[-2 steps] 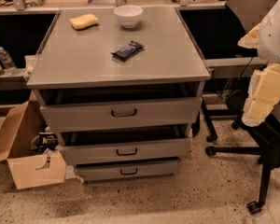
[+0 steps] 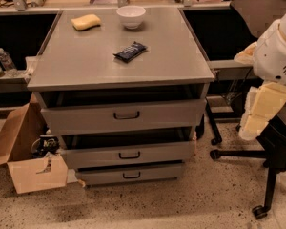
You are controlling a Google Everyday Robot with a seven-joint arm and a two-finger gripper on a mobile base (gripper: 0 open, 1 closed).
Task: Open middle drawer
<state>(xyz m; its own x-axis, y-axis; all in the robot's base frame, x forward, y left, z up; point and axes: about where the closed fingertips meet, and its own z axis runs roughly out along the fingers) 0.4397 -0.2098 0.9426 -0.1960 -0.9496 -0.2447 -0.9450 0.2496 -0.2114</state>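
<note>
The grey metal cabinet (image 2: 119, 56) has three drawers. The middle drawer (image 2: 95, 155) is the mid-height front panel with a small dark loop handle (image 2: 129, 155) at its centre. It stands a little way out, with a dark gap above it. My gripper (image 2: 260, 111), a pale yellow part below the white arm (image 2: 276, 51), hangs at the right edge of the view. It is off to the right of the cabinet, apart from it and well away from the handle.
The top drawer (image 2: 124, 116) and the bottom drawer (image 2: 131, 174) flank the middle one. On the cabinet top lie a white bowl (image 2: 131, 16), a yellow sponge (image 2: 86, 21) and a dark snack packet (image 2: 130, 51). An open cardboard box (image 2: 31, 168) sits on the floor at left. A black chair base (image 2: 271, 175) stands at right.
My arm and gripper have shifted slightly lower at the right. The drawers and the things on top have not moved.
</note>
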